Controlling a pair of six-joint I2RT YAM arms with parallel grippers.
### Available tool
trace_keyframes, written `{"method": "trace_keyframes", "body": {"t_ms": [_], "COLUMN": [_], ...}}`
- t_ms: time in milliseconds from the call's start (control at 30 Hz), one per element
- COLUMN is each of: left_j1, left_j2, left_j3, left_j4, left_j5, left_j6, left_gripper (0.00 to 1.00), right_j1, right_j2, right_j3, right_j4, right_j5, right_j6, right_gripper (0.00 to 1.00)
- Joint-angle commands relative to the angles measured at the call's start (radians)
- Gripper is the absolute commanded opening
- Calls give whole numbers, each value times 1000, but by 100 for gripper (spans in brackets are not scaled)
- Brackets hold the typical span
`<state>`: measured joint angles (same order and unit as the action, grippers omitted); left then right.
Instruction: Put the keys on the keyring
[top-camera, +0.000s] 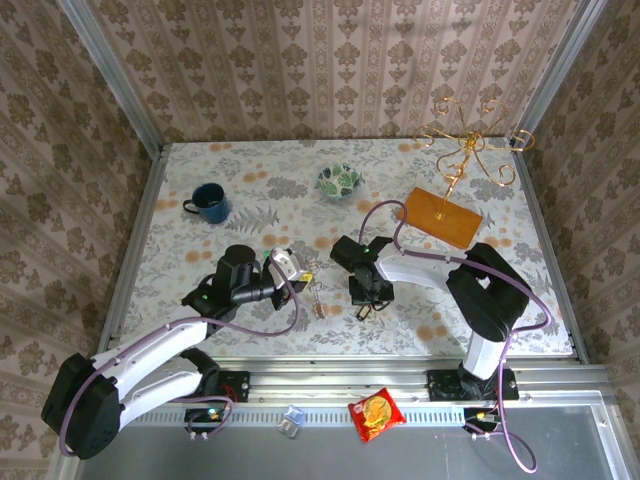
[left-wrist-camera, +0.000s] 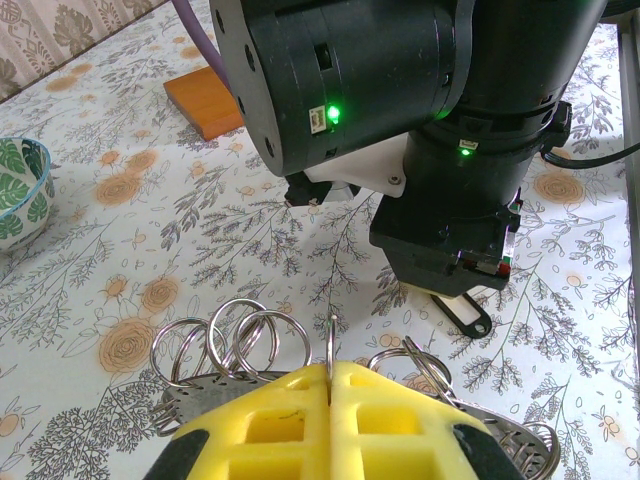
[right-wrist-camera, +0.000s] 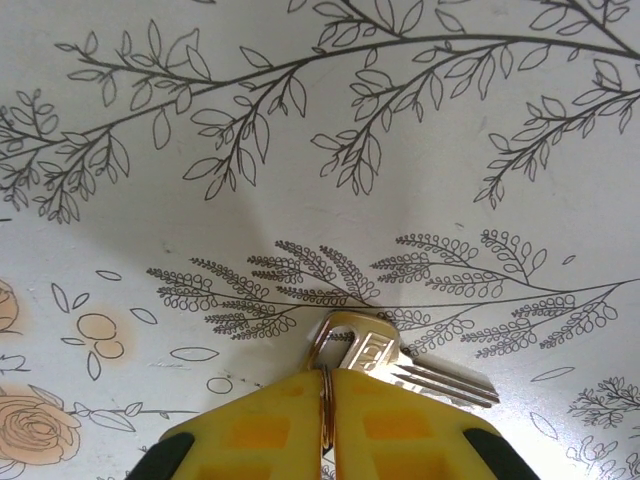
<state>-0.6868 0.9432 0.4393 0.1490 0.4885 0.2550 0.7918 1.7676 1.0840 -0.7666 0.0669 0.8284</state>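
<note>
The keyring hangs as a small metal bunch below my left gripper (top-camera: 302, 268), left of the table's middle. In the left wrist view the yellow fingers (left-wrist-camera: 280, 420) are shut on a thin silver ring (left-wrist-camera: 330, 340), with several split rings (left-wrist-camera: 235, 340) and flat metal pieces beside them. My right gripper (top-camera: 362, 298) points down at the table. Its yellow fingers (right-wrist-camera: 260, 430) are shut on a thin ring threaded through a brass key (right-wrist-camera: 400, 360) lying flat. A dark oval loop lies on the cloth under the right wrist housing (left-wrist-camera: 440, 240).
A blue mug (top-camera: 208, 203) stands at the back left and a green-patterned bowl (top-camera: 340, 181) at the back middle. An orange wooden board (top-camera: 442, 217) with a gold wire stand (top-camera: 470, 150) sits back right. A red snack packet (top-camera: 375, 413) lies on the near rail.
</note>
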Motion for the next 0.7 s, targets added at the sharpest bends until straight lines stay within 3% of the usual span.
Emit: {"method": "trace_keyframes", "body": {"t_ms": [0,367,667], "left_j1": [-5,-5,-6], "left_j2": [1,-10,-35], "left_j3": [4,-6,-18], "left_j4": [8,30,75], "left_j5": [5,7,16], "left_j6": [15,-27,-120], "left_gripper": [0,0,0], "right_j1": [2,8,11], "right_j2": [8,-149,-408], "right_j3": [27,-44,-148], "right_j4": [-35,95,341], "right_j5": [13,-5,-91], "right_j6": [-12,-133,-476], "right_gripper": [9,0,0]}}
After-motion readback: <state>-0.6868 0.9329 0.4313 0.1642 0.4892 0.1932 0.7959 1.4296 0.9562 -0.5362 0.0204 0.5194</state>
